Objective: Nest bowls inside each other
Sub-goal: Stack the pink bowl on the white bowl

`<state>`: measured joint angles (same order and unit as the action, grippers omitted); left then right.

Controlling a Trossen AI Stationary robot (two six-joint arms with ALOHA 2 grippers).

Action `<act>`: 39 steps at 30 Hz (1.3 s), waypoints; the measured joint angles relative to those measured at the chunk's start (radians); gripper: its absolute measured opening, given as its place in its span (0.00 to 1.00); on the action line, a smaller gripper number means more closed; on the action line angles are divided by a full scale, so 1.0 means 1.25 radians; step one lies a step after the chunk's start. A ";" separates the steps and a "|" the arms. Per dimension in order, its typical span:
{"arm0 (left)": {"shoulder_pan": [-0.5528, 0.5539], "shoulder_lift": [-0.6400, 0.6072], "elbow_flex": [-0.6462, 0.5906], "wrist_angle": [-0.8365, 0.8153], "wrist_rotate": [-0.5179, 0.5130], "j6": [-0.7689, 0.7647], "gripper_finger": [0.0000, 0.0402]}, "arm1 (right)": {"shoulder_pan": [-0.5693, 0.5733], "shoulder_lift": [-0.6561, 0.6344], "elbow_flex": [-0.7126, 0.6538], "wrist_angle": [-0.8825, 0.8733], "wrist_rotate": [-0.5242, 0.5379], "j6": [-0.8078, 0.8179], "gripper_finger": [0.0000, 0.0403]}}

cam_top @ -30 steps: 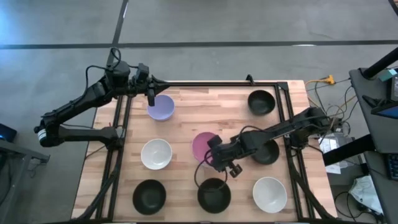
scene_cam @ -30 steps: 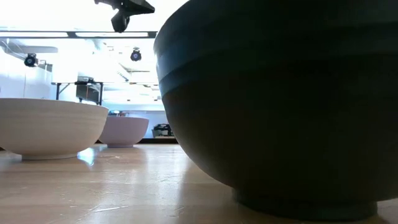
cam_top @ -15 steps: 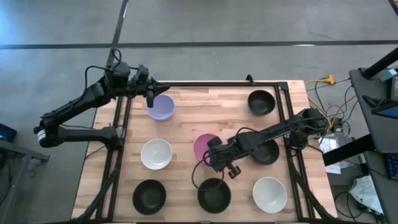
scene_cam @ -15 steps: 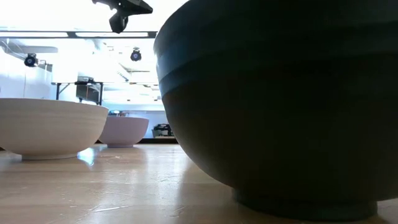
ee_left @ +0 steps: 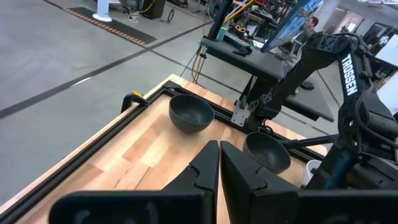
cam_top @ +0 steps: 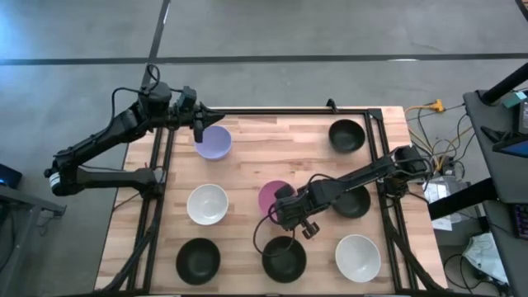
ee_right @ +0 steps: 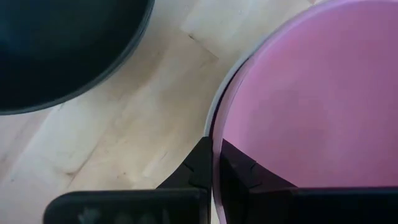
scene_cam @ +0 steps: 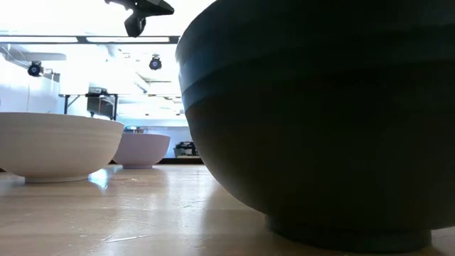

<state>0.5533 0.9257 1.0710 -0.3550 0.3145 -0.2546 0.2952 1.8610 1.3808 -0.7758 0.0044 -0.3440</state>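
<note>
High view: my right gripper (cam_top: pixel 279 211) pinches the pink bowl (cam_top: pixel 273 196) rim, mid-table.
Bowl has shifted slightly toward the near black bowl (cam_top: pixel 283 257), nesting pending. My left gripper (cam_top: pixel 198 132), pressed together, waits over the lavender bowl (cam_top: pixel 215 143).

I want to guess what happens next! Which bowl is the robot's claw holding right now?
The pink bowl, the only pink one, near the table's middle. The right gripper pinches its rim; every other bowl sits free. The left gripper just hangs shut over the lavender bowl.
</note>
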 joint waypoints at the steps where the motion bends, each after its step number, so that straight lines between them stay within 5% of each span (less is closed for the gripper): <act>1: 0.000 0.000 0.000 -0.001 0.000 0.000 0.00 | -0.002 0.000 0.000 0.001 0.000 -0.003 0.02; 19: 0.001 -0.005 0.000 0.003 0.000 0.002 0.00 | -0.070 0.000 -0.002 -0.003 0.027 0.023 0.03; 30: 0.001 -0.005 0.000 0.000 0.000 0.001 0.00 | -0.080 -0.014 0.000 -0.012 0.011 0.080 0.18; 39: 0.001 -0.002 0.000 0.000 0.001 0.003 0.00 | -0.080 -0.071 0.030 -0.008 0.012 0.088 0.15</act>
<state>0.5541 0.9234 1.0710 -0.3546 0.3153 -0.2508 0.1955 1.7723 1.4178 -0.7856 0.0189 -0.2344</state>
